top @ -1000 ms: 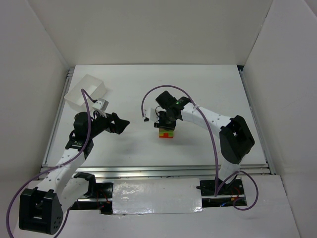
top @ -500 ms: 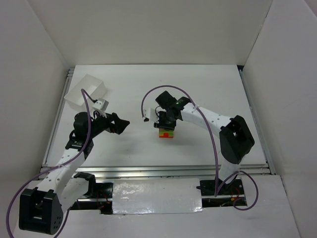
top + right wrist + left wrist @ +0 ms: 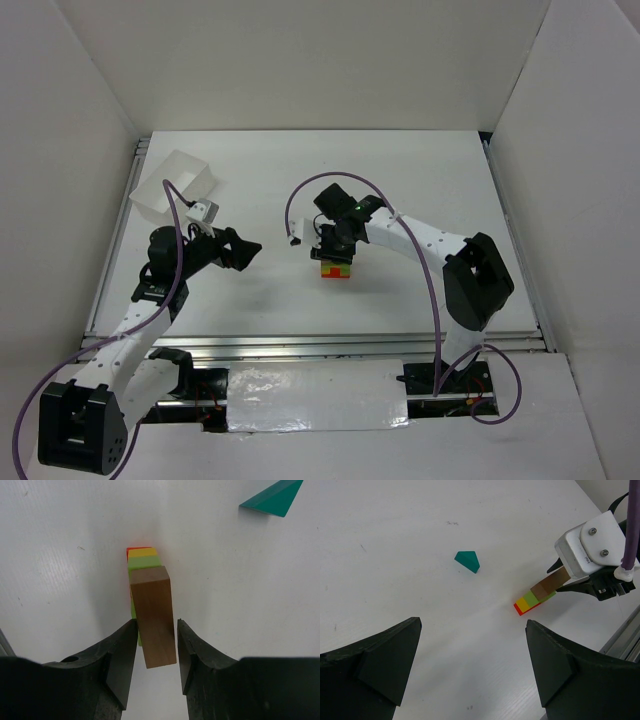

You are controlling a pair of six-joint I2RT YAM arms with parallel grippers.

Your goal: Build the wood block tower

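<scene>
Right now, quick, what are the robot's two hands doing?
Left hand: open, empty.
Right hand: opening around the plain brown wooden block.

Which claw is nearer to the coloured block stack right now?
Right. The right claw is directly over the block stack, opening around the brown block resting on top of it. The left claw hangs open off to the stack's left, clearly apart.

Left gripper [image 3: 472, 627] spread, right gripper [image 3: 156, 627] opening

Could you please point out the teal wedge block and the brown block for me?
teal wedge block [image 3: 467, 560]: left wrist view, its upper face.
brown block [image 3: 153, 615]: right wrist view, middle of its long face.
</scene>
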